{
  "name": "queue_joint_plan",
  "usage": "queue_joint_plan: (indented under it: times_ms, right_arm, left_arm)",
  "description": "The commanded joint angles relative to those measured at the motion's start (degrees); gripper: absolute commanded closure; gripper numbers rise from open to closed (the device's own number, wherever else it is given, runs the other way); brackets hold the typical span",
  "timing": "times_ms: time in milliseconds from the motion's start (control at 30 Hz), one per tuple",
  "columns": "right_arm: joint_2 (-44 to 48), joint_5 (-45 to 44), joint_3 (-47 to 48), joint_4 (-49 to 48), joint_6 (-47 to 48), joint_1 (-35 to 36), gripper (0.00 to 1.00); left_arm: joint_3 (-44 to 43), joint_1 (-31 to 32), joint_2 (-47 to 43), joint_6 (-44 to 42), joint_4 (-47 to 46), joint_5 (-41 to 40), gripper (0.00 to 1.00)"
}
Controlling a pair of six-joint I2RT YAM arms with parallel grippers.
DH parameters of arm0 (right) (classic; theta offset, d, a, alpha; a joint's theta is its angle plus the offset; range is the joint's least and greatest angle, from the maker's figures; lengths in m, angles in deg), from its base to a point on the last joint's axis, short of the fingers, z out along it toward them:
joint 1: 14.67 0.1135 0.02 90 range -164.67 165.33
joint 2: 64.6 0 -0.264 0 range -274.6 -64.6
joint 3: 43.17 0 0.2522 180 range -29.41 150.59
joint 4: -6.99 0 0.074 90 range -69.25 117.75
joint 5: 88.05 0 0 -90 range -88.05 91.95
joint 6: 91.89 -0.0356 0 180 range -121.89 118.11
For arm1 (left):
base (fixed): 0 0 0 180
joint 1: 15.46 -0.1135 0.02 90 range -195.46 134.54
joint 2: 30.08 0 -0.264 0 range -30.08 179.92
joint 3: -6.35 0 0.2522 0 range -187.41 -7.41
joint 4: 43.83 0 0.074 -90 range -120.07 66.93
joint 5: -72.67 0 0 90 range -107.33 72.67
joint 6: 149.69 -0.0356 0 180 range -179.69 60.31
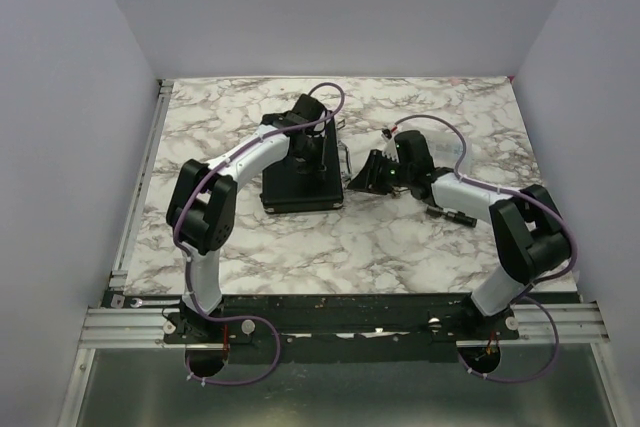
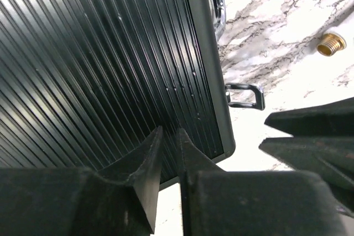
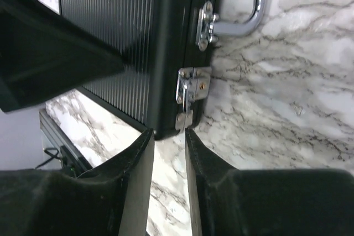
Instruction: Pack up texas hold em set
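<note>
**Down to the latch**

My right gripper [image 3: 168, 134] has its fingers a narrow gap apart and pinches nothing. Its tips sit just short of the chrome latch [image 3: 188, 95] on the right edge of the black case [image 3: 110, 26]. My left gripper [image 2: 168, 136] is almost pressed together and empty, with its tips at the ribbed lid; I cannot tell if they touch. The case lies flat and shut mid-table, its handle [image 3: 251, 9] facing the right arm. I judge the packing nearly done, with fastening now in hand. In the left wrist view the latch loop juts out, seemingly undone. Next I must press it home while the left arm holds the lid down.
</note>
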Motion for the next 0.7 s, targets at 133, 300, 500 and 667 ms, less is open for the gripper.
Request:
queue_joint_plan:
  times_ms: [133,300,500,667]
  right_arm:
    - [-4.8,-4.7,5.3,1.7,2.9,0.1,0.72]
    - [-6.9,-7.1,6.6,2.1,4.3,0.1,0.78]
    - [-8.4,-11.0,7.2,3.6,5.8,0.1,0.80]
    - [-9.4,-13.6,6.0,4.2,5.3,0.2,0.80]
  left_arm:
    - [5.3,-2.7,-0.4,2.1,-1.1,2.2,0.87]
    - [5.6,-2.7,0.2,2.0,-0.5,1.7,0.87]
    - [5.7,-2.7,0.8,2.2,-0.8,1.9,0.87]
    - [5.5,-2.7,0.7,1.9,-0.6,1.6,0.87]
